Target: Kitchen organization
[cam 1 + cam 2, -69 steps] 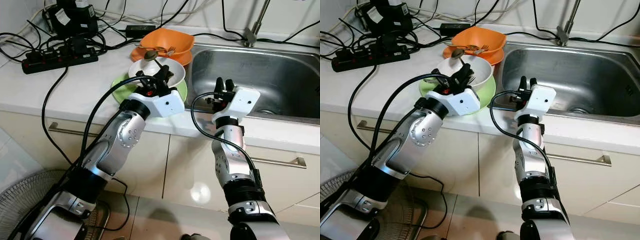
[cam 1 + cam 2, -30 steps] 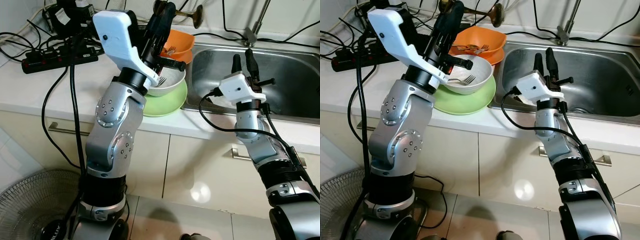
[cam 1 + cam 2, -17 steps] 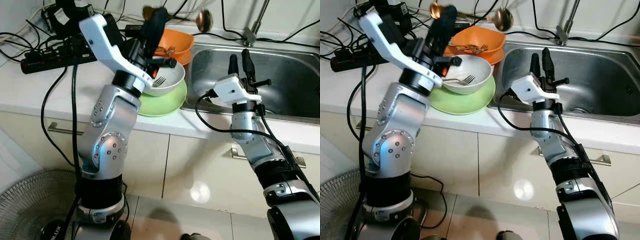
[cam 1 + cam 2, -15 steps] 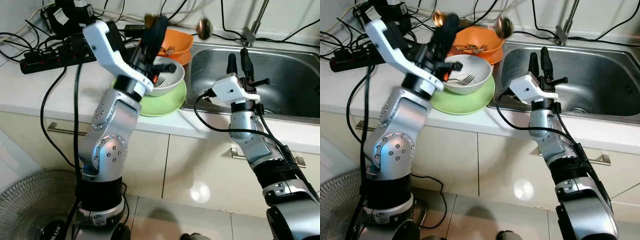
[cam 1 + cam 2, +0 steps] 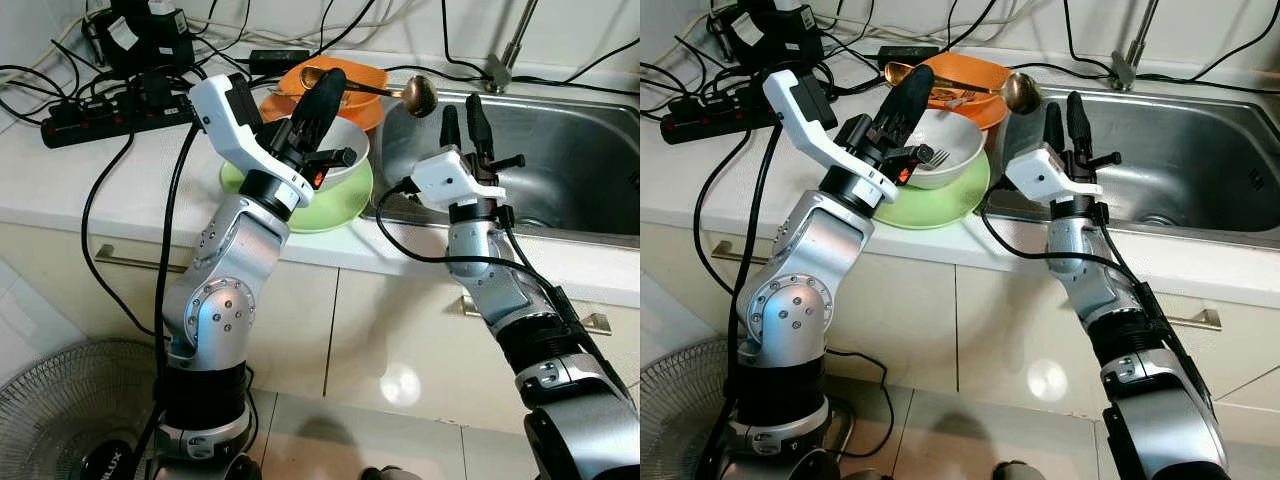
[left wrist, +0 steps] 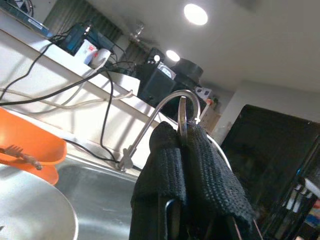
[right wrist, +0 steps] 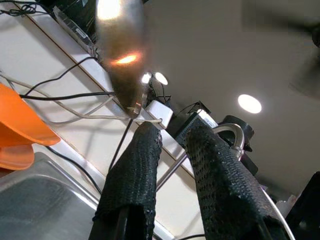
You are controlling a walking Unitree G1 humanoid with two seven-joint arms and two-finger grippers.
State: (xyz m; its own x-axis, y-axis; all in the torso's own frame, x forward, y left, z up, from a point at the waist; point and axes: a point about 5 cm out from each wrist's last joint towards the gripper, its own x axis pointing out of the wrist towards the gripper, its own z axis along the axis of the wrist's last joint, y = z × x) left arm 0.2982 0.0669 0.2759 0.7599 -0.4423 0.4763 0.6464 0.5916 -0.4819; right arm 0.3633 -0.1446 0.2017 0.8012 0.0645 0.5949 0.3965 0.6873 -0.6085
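My left gripper (image 5: 329, 84) is shut on the handle of a brass spoon (image 5: 385, 88), held level above the white bowl (image 5: 345, 140). The spoon's bowl end (image 5: 418, 93) hangs over the sink's left rim, just left of my right gripper (image 5: 462, 110). That gripper points upward, open and holding nothing, and the spoon's blurred bowl end (image 7: 121, 50) hangs just beyond its fingertips. In the left wrist view the thin handle (image 6: 182, 120) sits between the closed pads. A fork (image 5: 933, 157) lies in the white bowl, which rests on a green plate (image 5: 340, 198).
Orange bowls (image 5: 360, 72) holding more cutlery stand behind the white bowl. The steel sink (image 5: 570, 150) and faucet (image 5: 508, 45) are to the right. A power strip (image 5: 110, 115), chargers and tangled cables cover the counter's left rear. A fan (image 5: 60, 420) stands on the floor.
My left arm has swung up with the spoon, lifted from the bowl 2.3 s ago. The spoon's bowl end now sits beside the right gripper, which drifted slightly left.
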